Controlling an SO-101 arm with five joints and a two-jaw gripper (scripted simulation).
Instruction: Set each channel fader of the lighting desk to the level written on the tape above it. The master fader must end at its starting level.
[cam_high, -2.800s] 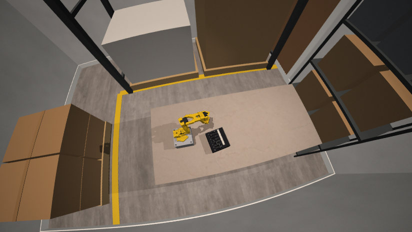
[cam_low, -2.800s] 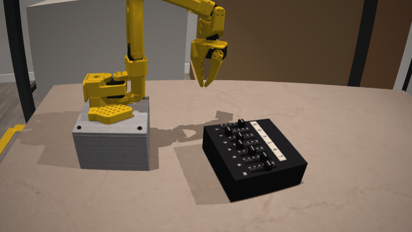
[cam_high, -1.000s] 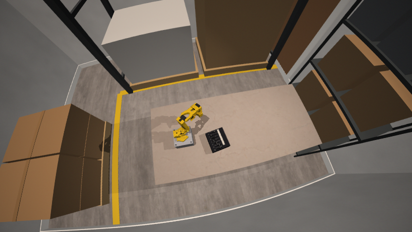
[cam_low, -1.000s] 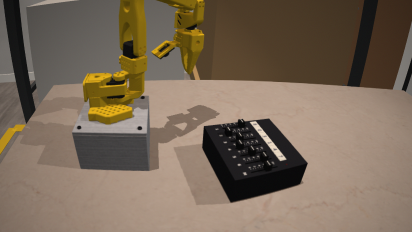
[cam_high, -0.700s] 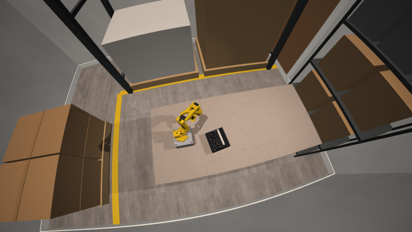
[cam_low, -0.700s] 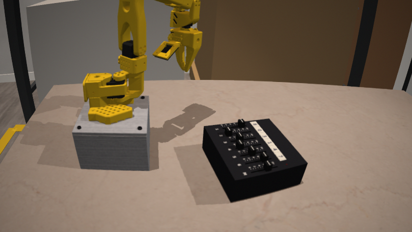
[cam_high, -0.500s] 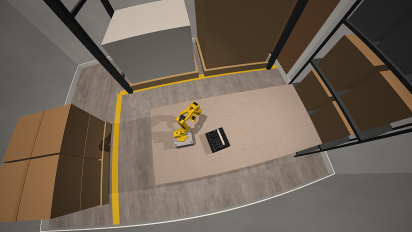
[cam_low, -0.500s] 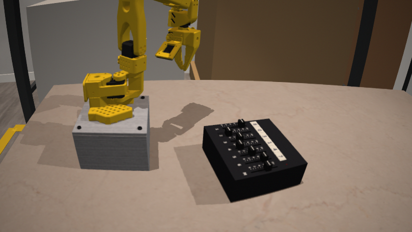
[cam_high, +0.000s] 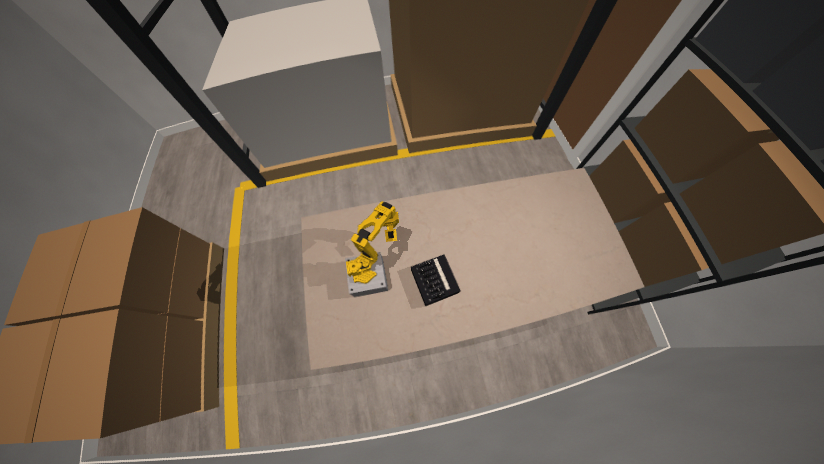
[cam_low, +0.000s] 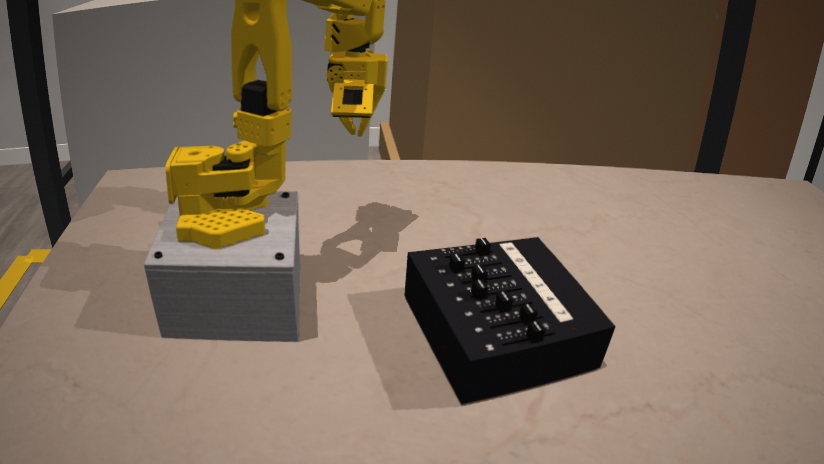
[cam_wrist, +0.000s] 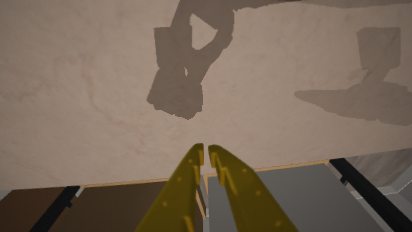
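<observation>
— What sort of place is this?
— A warehouse: stacked cardboard boxes (cam_high: 86, 299), black steel racking (cam_high: 686, 230) holding more cartons, yellow floor line (cam_high: 231, 322).
— And behind the tool (cam_low: 353, 125)?
— A large grey box (cam_low: 547, 74) beyond the counter (cam_low: 663, 242).

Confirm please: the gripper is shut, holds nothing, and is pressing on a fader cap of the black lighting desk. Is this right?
Not fully. The gripper is shut and holds nothing, but it touches no fader cap. The exterior view shows it hanging high above the table's far edge, well apart from the black lighting desk. The wrist view shows only bare table under the fingertips.
</observation>
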